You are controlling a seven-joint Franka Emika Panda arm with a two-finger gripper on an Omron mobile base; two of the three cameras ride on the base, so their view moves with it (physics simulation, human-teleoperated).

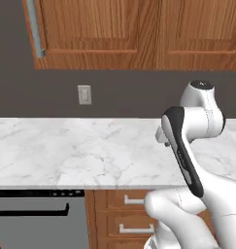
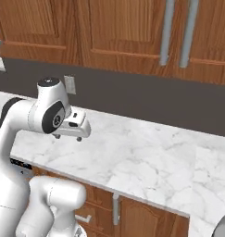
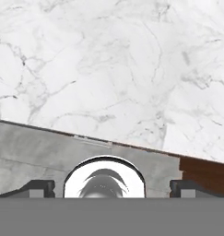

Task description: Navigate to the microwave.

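Observation:
The microwave is out of view. My gripper (image 3: 112, 189) hangs over the front edge of a white marble counter (image 1: 75, 151), pointing down, open, with nothing between its fingers (image 3: 37, 188). In the right base view the gripper (image 2: 67, 137) sits high above the counter (image 2: 146, 162) near its left end. In the left base view the hand (image 1: 164, 137) is partly hidden behind my own arm.
Wooden wall cabinets (image 1: 105, 29) with grey bar handles (image 2: 167, 32) hang above the counter. A wall outlet (image 1: 84, 94) is on the dark backsplash. A grey dishwasher front with a black bar handle (image 1: 37, 221) and wooden drawers (image 1: 131, 214) lie below the counter.

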